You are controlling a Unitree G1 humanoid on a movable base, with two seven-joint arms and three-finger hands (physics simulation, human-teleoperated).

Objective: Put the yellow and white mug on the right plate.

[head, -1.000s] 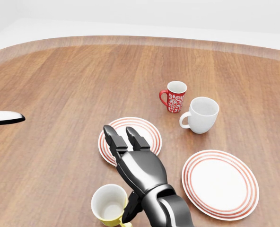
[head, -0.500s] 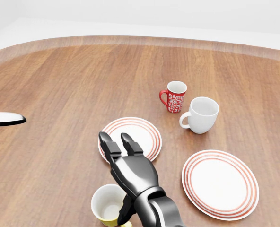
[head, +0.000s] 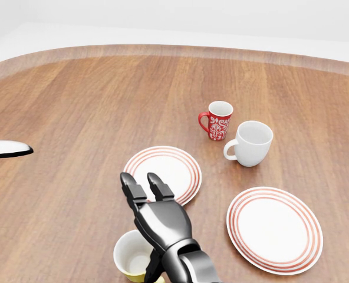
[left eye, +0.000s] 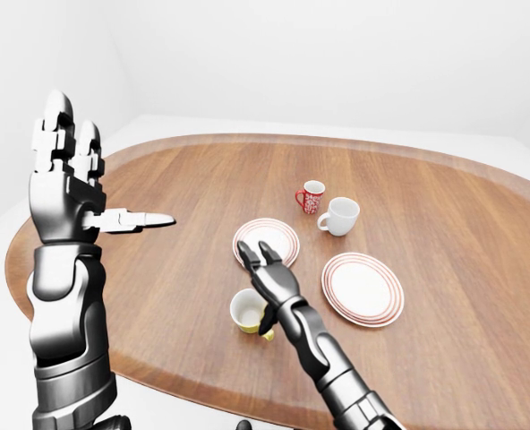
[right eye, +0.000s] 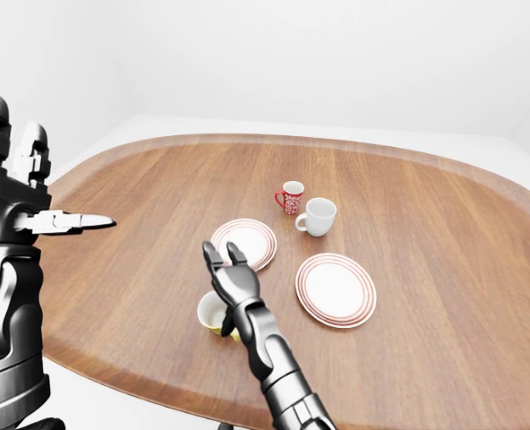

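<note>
Standing on the oval wooden table [head: 74, 106], near the bottom of the head view, the yellow and white mug [head: 133, 255] sits upright just beside the dark metal right hand [head: 160, 221], whose fingers [head: 130, 187] are spread open above it. The red-ringed right plate [head: 274, 228] lies apart, to the right. The raised left hand [left eye: 64, 184] is open too.

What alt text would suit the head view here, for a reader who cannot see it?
A dark robot right hand with open fingers sits beside a yellow and white mug at the bottom edge of a wooden table. Two red-ringed plates lie empty, the left plate and right plate; a red patterned mug and a white mug stand above them.
</note>
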